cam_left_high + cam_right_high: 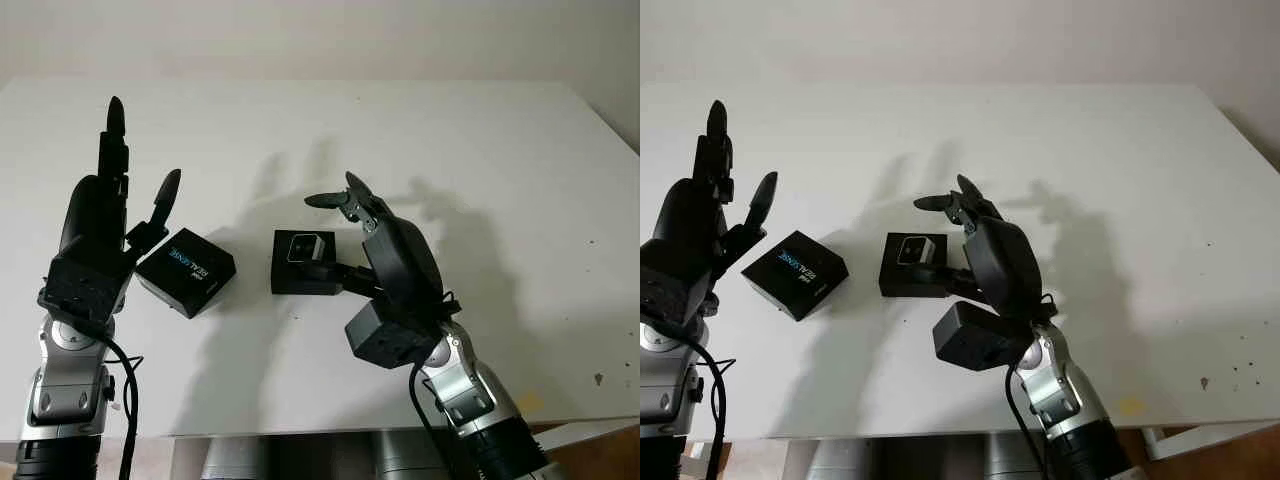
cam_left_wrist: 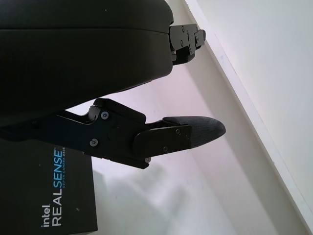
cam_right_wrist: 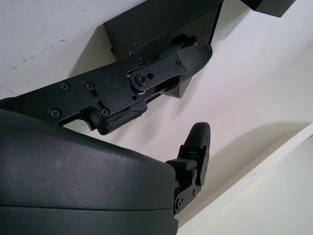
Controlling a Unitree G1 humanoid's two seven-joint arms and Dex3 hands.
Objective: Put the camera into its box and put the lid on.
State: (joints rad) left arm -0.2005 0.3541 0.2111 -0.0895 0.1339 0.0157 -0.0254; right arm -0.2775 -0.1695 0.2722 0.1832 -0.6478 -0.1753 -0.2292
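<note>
On the white table (image 1: 480,150), the left hand (image 1: 100,235) is raised beside the lid (image 1: 186,270), fingers spread, holding nothing. The right hand (image 1: 385,250) is by the box (image 1: 303,262), fingers uncurled above the camera (image 1: 303,246) inside, not gripping it.

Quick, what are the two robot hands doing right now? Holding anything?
Left robot hand: open, raised beside the RealSense lid, holding nothing.
Right robot hand: open, by the open box with the camera inside.
</note>
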